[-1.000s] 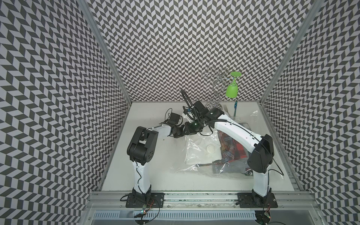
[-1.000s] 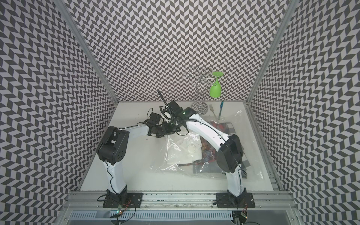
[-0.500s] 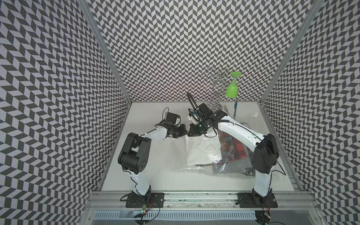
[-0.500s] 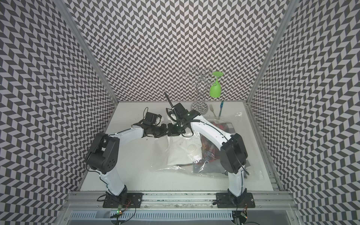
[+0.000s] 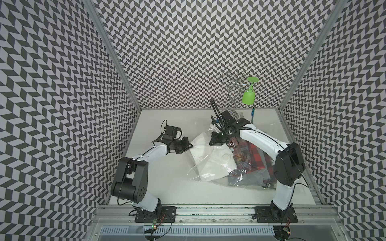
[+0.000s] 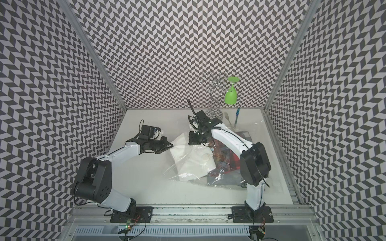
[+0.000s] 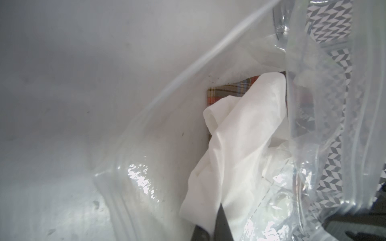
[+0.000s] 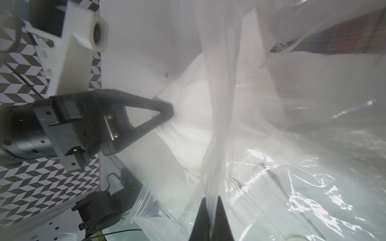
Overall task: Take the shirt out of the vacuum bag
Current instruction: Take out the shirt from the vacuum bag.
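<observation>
1. vacuum bag (image 5: pixel 248 181): clear crinkled plastic, lying on the right half of the table (image 5: pixel 167 187). round white valve (image 5: pixel 226 157) on its upper face. mouth turned left and far.
2. white shirt (image 5: pixel 205 160): mid-table. its left corner reaches out past the bag's mouth, the rest lies under the plastic.
3. plaid clothes (image 5: pixel 252 158): inside the bag, right of the white shirt.
4. left gripper (image 5: pixel 189 145): jaws closed tight, pinching the white shirt's far left corner.
5. right gripper (image 5: pixel 215 142): jaws closed tight on the bag's film at the mouth edge, above the shirt.
6. far right: wire rack (image 5: pixel 234 91), green glass (image 5: pixel 248 97) hung upside down on it. fork (image 5: pixel 241 114) and toothbrush (image 5: pixel 252 113) beside its base.
</observation>
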`<action>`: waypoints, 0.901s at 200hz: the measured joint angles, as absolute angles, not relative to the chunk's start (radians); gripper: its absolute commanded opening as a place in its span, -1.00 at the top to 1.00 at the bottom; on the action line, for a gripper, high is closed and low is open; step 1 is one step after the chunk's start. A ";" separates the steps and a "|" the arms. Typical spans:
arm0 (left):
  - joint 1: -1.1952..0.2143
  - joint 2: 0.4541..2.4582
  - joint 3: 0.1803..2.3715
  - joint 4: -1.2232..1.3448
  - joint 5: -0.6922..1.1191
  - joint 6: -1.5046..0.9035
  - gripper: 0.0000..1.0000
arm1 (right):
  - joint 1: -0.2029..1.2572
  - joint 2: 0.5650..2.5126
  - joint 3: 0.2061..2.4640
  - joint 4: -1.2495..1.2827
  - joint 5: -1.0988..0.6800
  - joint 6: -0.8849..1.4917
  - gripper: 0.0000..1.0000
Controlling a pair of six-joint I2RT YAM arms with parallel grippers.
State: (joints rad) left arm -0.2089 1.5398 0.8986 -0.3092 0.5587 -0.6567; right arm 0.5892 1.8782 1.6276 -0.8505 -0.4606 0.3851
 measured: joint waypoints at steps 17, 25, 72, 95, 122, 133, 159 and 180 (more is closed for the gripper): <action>-0.161 1.502 0.853 -0.339 0.562 -0.656 1.00 | 0.579 1.876 1.626 -0.850 -0.460 0.385 1.00; -0.140 1.485 0.835 -0.352 0.562 -0.655 1.00 | 0.579 1.876 1.626 -0.850 -0.460 0.385 1.00; 0.009 1.367 0.726 -0.393 0.566 -0.653 1.00 | 0.579 1.876 1.620 -0.840 -0.460 0.386 1.00; 0.110 1.308 0.688 -0.418 0.558 -0.653 1.00 | 0.579 1.876 1.615 -0.836 -0.460 0.386 1.00; 0.255 1.252 0.657 -0.439 0.540 -0.654 1.00 | 0.578 1.876 1.614 -0.834 -0.461 0.386 1.00; 0.308 1.238 0.649 -0.446 0.533 -0.655 1.00 | 0.578 1.876 1.614 -0.832 -0.460 0.385 1.00; 0.439 1.207 0.635 -0.460 0.519 -0.656 1.00 | 0.577 1.876 1.613 -0.830 -0.461 0.385 1.00; 0.536 1.195 0.630 -0.463 0.495 -0.656 1.00 | 0.577 1.876 1.609 -0.828 -0.461 0.382 1.00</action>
State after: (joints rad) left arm 0.5362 1.1946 0.6300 -0.4625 0.4950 -0.6563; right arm 0.5766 1.8759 1.6093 -0.8280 -0.4614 0.3820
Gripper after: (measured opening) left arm 0.066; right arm 0.048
